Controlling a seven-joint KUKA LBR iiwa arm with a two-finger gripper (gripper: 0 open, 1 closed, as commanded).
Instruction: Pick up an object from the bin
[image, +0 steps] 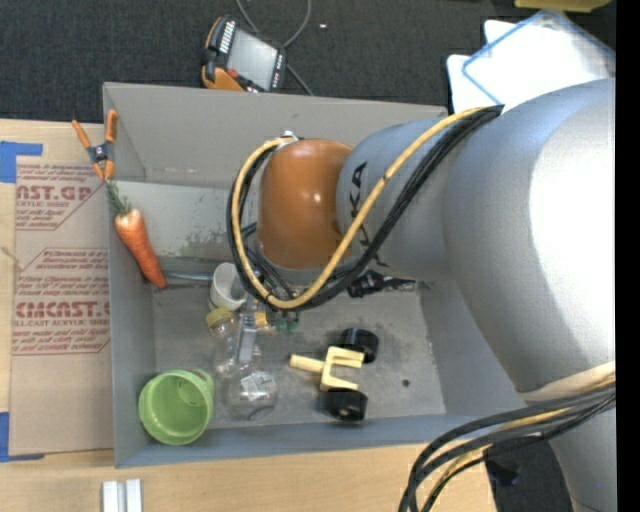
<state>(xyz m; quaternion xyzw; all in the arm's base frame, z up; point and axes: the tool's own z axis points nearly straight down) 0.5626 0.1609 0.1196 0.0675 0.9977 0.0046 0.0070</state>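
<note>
Grey bin (400, 345) floor | gripper (243, 340) pointing down for a top grasp, opening and load cannot be told | clear plastic piece (252, 388) at 6 o'clock, likeliest pick | white cup (226, 285) 11 | yellow-black wheeled toy (335, 375) 4 | green cup (178, 405) 8 | carrot (138, 245) 10, propped on wall

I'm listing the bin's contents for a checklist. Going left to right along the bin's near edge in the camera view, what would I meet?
In order: green cup → clear glass → cream axle piece with two black wheels.
</note>
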